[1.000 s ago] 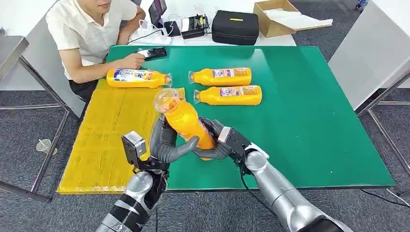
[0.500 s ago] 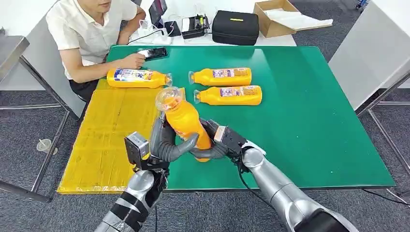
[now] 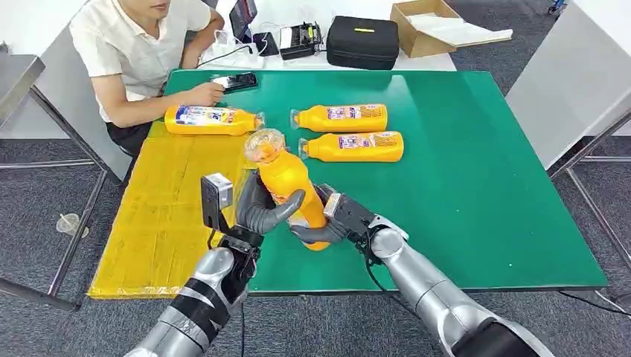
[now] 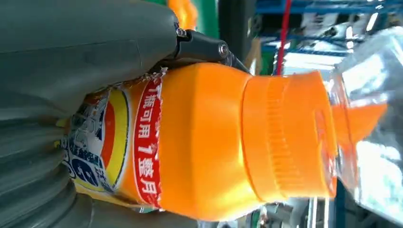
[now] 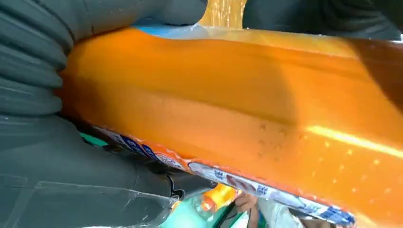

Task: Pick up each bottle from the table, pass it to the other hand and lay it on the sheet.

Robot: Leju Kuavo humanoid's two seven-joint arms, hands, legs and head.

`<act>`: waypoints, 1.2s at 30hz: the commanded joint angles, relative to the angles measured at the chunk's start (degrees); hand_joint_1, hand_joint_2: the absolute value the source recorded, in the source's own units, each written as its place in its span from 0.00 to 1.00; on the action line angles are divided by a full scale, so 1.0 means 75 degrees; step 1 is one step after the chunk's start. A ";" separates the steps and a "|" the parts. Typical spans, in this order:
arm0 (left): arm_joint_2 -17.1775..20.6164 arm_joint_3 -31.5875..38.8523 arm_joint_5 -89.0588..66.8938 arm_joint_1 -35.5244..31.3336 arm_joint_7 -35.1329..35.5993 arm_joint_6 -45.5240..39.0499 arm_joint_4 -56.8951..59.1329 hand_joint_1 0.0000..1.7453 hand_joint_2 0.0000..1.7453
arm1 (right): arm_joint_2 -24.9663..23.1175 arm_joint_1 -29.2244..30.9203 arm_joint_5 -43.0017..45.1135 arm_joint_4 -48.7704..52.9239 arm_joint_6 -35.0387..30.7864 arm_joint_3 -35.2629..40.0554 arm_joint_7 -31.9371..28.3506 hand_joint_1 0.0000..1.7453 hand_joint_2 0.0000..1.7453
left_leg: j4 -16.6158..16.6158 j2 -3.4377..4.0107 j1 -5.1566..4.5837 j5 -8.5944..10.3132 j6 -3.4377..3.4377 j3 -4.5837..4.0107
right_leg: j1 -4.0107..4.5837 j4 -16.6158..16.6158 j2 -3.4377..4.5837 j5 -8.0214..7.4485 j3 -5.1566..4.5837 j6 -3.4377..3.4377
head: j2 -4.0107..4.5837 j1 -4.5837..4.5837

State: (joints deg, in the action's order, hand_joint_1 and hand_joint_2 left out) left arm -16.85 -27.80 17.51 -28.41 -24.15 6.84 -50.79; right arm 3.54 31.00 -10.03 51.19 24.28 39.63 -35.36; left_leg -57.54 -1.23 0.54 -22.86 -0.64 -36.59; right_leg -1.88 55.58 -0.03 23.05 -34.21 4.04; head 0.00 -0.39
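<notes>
Orange bottle (image 3: 289, 190) held upright above the green table's (image 3: 476, 186) near edge — left hand (image 3: 260, 210) wrapped on its body, right hand (image 3: 327, 223) clamped low. Risk: right releases before left's grip is firm — bottle drops short of the yellow sheet (image 3: 164, 201).

Green table (image 3: 476, 193) bears a yellow sheet (image 3: 160, 216), three orange bottles (image 3: 350, 132) and a phone (image 3: 236, 81)
</notes>
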 commanded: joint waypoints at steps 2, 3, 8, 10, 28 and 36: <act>0.0029 -0.0006 0.0252 -0.0354 0.0140 -0.0331 0.0664 1.00 1.00 | -0.0225 0.0274 -0.0278 -0.0091 -0.0548 0.0288 0.0141 0.00 1.00 | -0.0004 0.0026 0.0001 -0.0014 0.0002 0.0024 | 0.0006 0.0002 0.0015 0.0008 0.0018 -0.0025 | 0.0000 0.0000; 0.0098 -0.0024 0.0133 -0.0323 0.0051 -0.0589 0.0518 1.00 1.00 | -0.0217 0.0164 -0.0467 -0.0006 -0.0914 0.0220 0.0225 0.00 1.00 | -0.0010 0.0036 0.0005 -0.0025 0.0003 0.0041 | 0.0011 0.0005 0.0022 0.0015 0.0034 -0.0035 | 0.0000 0.0003; 0.0719 0.0162 -0.1104 0.0268 -0.0138 -0.2101 -0.0979 1.00 1.00 | 0.0054 -0.0717 -0.2018 0.0282 -0.3599 -0.0605 0.0696 0.00 0.00 | 0.0002 0.0022 0.0011 -0.0024 0.0004 0.0054 | 0.0018 -0.0010 0.0006 0.0018 0.0053 -0.0038 | 0.0000 0.0000; 0.0831 0.0274 -0.1491 0.0465 -0.0136 -0.2307 -0.1335 1.00 1.00 | 0.0077 -0.0931 -0.2384 0.0364 -0.4169 -0.0952 0.0727 0.00 0.00 | 0.0007 0.0016 0.0004 -0.0011 0.0002 0.0030 | 0.0008 -0.0011 0.0007 0.0008 0.0026 -0.0022 | 0.0000 0.0000; 0.2571 0.0477 -0.8863 0.0831 0.1303 -0.3918 -0.2020 1.00 1.00 | -0.0187 -0.2177 -0.3551 0.1093 -0.6027 -0.3906 0.0540 0.00 0.00 | 0.0005 0.0011 0.0005 -0.0008 0.0005 0.0018 | 0.0008 -0.0003 0.0001 0.0007 0.0011 -0.0025 | 0.0000 0.0000; 0.2708 0.0001 -0.9568 0.0282 0.1582 -0.3221 -0.1248 1.00 1.00 | -0.0231 -0.2015 -0.3716 0.0876 -0.5916 -0.3826 0.0442 0.00 0.00 | 0.0001 0.0016 0.0008 -0.0016 0.0005 0.0032 | 0.0012 -0.0003 0.0002 0.0014 0.0024 -0.0032 | 0.0000 0.0000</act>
State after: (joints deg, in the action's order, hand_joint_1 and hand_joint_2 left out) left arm -0.06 -22.49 -49.03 -18.98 -14.67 -22.91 -69.98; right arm 3.02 13.82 -36.85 60.02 -21.35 12.48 -31.30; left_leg -57.53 -1.19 0.55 -22.87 -0.63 -36.57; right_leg -1.88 55.57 -0.01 23.06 -34.26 4.02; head 0.00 -0.39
